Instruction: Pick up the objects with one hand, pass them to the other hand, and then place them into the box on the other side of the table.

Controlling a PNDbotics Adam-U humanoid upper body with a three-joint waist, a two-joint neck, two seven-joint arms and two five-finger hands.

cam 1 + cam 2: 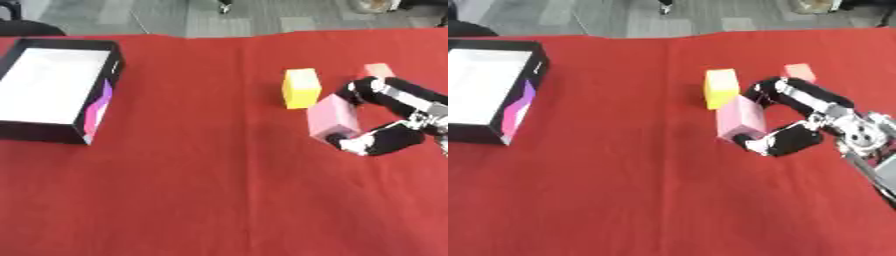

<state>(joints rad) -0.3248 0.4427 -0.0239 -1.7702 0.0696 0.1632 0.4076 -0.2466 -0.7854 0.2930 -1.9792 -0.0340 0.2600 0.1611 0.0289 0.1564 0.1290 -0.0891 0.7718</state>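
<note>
Right eye view gives the best look at the robot's right hand (811, 122), black with silver joints, coming in from the right side over the red cloth-covered table (623, 190). Its fingers (785, 92) curl round the far end of a pale pink rectangular block (739, 119) while the thumb (776, 142) comes in at the block's near end, so the hand is clamped on the block from both ends. The block is off the cloth.

Just beside the pink block, on its far-left side, a yellow rectangular block (300, 88) stands on the table; the two look like they touch or nearly touch, hard to say which. A smaller salmon-pink block (377, 70) sits a bit further back, right behind the curled fingers and partly hidden by them.

Way over on the left side of the table is the open black box with a white inside (52, 82) and a purple-pink patch on its right outer wall. It's well apart from the blocks. The left hand doesn't show in either view.
</note>
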